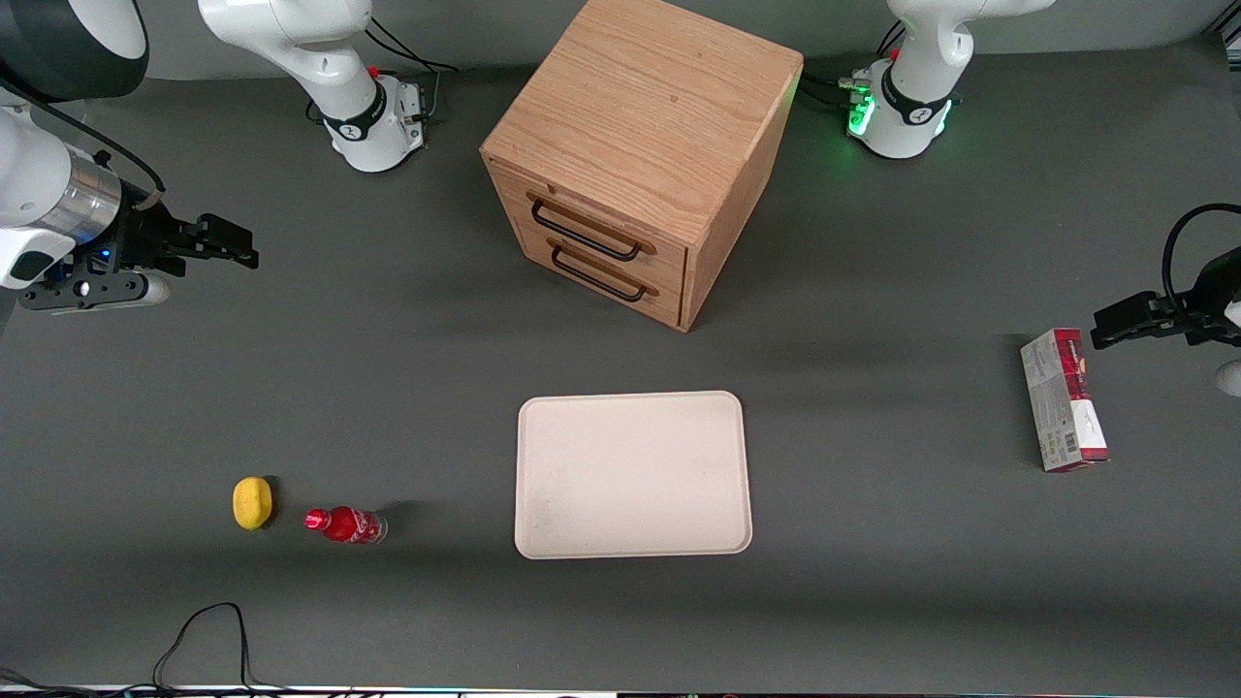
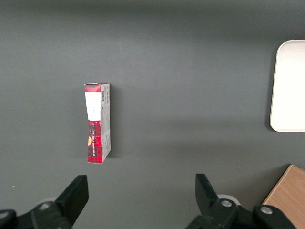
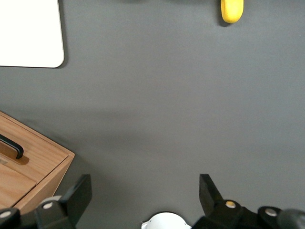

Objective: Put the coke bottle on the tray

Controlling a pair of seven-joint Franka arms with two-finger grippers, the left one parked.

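The coke bottle [image 1: 347, 524], tiny, clear, with a red cap and red label, lies on its side on the grey table near the front camera, beside a yellow lemon-like object [image 1: 252, 503]. The cream-white tray [image 1: 633, 474] sits flat in the middle of the table, nearer the front camera than the wooden drawer cabinet; a corner of the tray [image 3: 28, 33] shows in the right wrist view. My right gripper [image 1: 242, 247] hovers high at the working arm's end of the table, well away from the bottle. Its fingers [image 3: 78, 193] stand wide apart, open, holding nothing. The bottle is out of the right wrist view.
A wooden cabinet [image 1: 640, 155] with two black-handled drawers stands at the table's middle, farther from the front camera than the tray. A red-and-white carton [image 1: 1064, 399] lies toward the parked arm's end. A black cable [image 1: 208, 630] loops at the table's front edge.
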